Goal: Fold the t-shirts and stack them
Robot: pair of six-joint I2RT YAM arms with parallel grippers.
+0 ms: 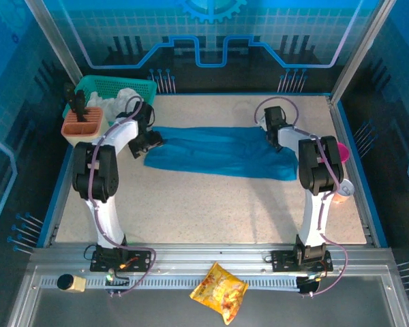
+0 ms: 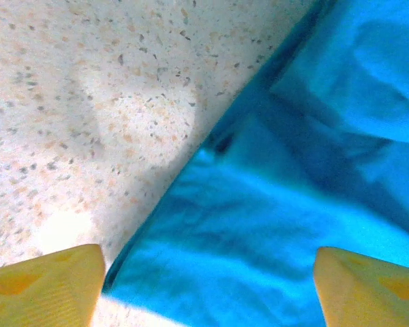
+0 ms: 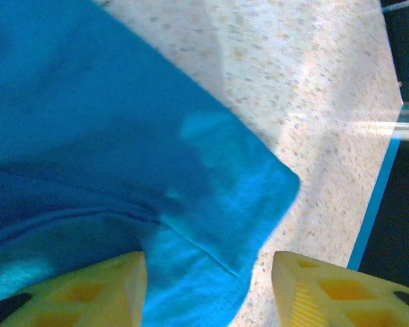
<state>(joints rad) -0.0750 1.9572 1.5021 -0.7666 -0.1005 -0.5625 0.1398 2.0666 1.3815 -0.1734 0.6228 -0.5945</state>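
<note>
- Speckled beige table (image 1: pixel 211 204), blue-edged, across the middle of the top view.
- Teal-blue t-shirt (image 1: pixel 218 151) in the upper centre; lies flat as a long, rumpled band from left to right, one corner smooth against the surface at the right end.
- Green basket (image 1: pixel 102 87) at upper left, white cloth (image 1: pixel 126 99) inside.
- Orange holder (image 1: pixel 78 124) just below the basket, at the left edge.
- Pink cup (image 1: pixel 342 151) at the right edge, partly hidden.

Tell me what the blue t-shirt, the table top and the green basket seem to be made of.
T-shirt: soft thin knit fabric, matte; it creases and lies limp, with a stitched hem. Table top: hard speckled stone-like surface, perhaps laminate. Basket: likely moulded plastic, judging by its lattice walls.
</note>
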